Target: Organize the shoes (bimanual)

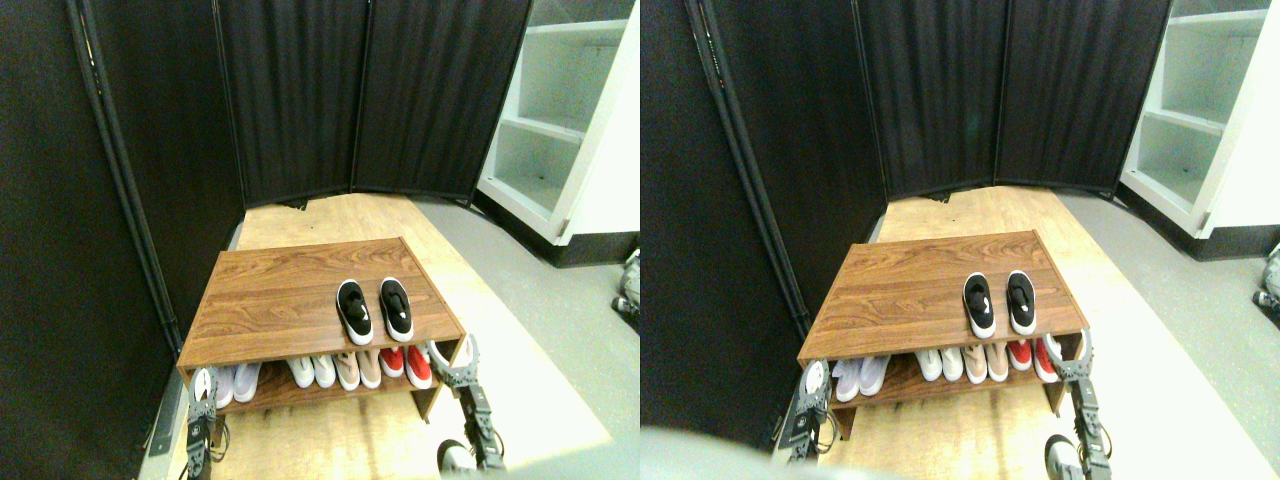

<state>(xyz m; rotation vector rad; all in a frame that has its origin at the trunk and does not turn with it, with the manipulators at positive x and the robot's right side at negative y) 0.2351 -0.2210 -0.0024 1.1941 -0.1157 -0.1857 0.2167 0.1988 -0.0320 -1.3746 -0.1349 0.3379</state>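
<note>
Lying side by side atop the rack (290, 290), shoes (374, 310) lengthwise front-to-back, toes near, both grippers' openness unclear.

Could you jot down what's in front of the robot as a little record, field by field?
Setting: wooden shoe rack on a pale floor, dark curtain behind, white shelving at right
Top of rack: black shoes, a pair side by side near the front right
Lower shelf: pale shoes, beige shoes, red shoes in a row
Left gripper: low at the rack's front left corner
Right gripper: at the rack's front right corner, jaws spread
Holding: nothing visible
</note>
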